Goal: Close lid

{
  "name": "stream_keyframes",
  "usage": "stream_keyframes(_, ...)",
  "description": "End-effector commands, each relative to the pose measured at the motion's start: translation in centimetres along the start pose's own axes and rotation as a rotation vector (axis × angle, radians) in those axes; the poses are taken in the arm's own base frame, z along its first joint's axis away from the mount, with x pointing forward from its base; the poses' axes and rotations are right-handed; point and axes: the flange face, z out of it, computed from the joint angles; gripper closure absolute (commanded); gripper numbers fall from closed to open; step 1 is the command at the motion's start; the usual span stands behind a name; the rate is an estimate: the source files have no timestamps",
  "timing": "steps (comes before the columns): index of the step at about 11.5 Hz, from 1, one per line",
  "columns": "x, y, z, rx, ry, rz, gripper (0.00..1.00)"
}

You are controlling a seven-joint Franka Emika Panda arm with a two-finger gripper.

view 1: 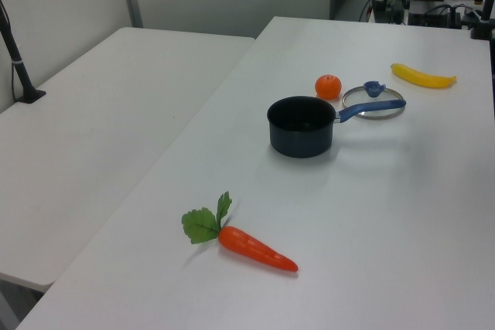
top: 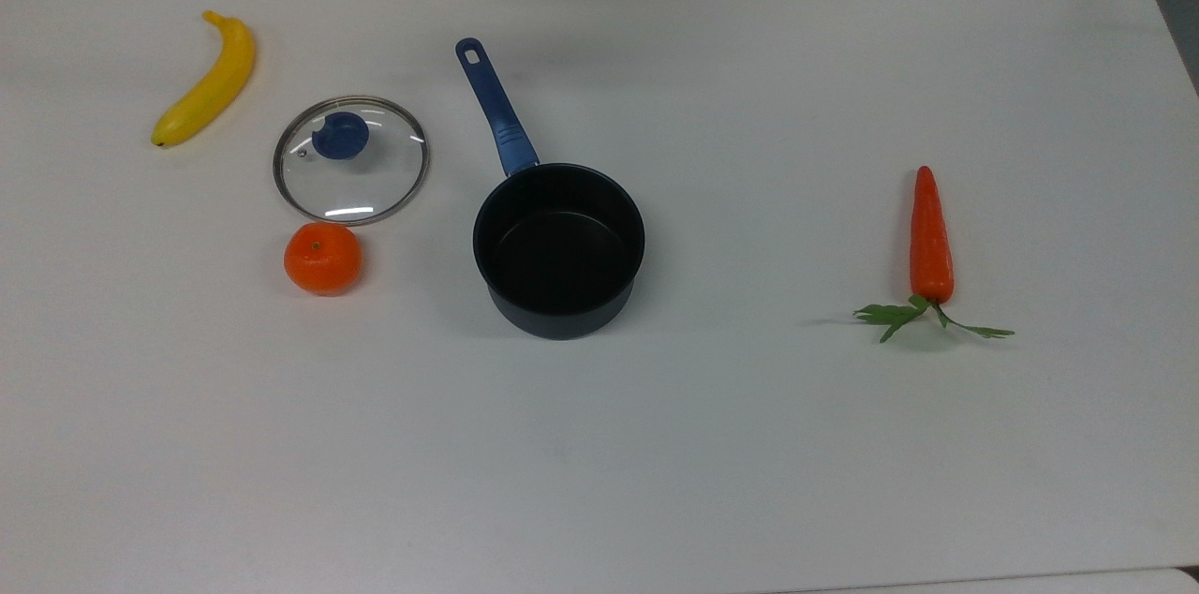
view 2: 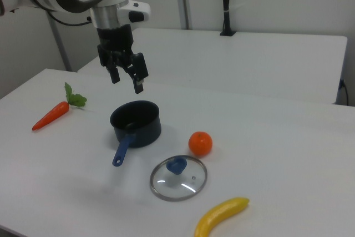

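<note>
White table [top: 749, 482] bearing five objects, listed from the near edge of the top view to the far edge. Carrot [top: 931, 238]: lies well apart at the top view's right, leaves toward the near edge, tip pointing away. Saucepan [top: 559, 249]: dark, uncovered and upright near the table's middle; its blue handle [top: 495, 107] runs away from the near edge and slightly to the top view's left. Tangerine [top: 322, 258]: to the top view's left of the saucepan, just beside the near rim of the lid. Lid [top: 351, 160]: round clear glass with a thin metal rim and a blue knob [top: 339, 135], lying flat on the table, knob up, between the tangerine and the banana; it is apart from the saucepan and level with the handle. Banana [top: 206, 81]: farthest to the top view's left, near the far edge, close to the lid but not touching it.

Right view: the gripper [view 2: 126, 79] hangs in the air above and behind the saucepan [view 2: 136, 123], pointing downward, its two dark fingers [view 2: 138, 77] spread apart with nothing between them. The lid [view 2: 178, 177] lies nearer the camera, between the tangerine [view 2: 200, 144] and the banana [view 2: 221, 217].
</note>
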Motion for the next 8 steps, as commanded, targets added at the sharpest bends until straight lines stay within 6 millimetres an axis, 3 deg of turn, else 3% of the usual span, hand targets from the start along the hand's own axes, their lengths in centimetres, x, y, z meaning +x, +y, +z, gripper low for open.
stream_keyframes(1,0.3,2.5,0.1,0.015,0.017,0.081,0.00)
stream_keyframes(4,1.2,8.7,0.9,0.038,0.046,0.192,0.00)
stream_keyframes(5,2.1,10.4,2.7,0.049,0.056,0.228,0.00)
stream_keyframes(6,3.5,10.8,6.3,0.038,0.054,0.232,0.00)
stream_keyframes(8,5.0,11.0,11.2,0.022,0.045,0.245,0.00)
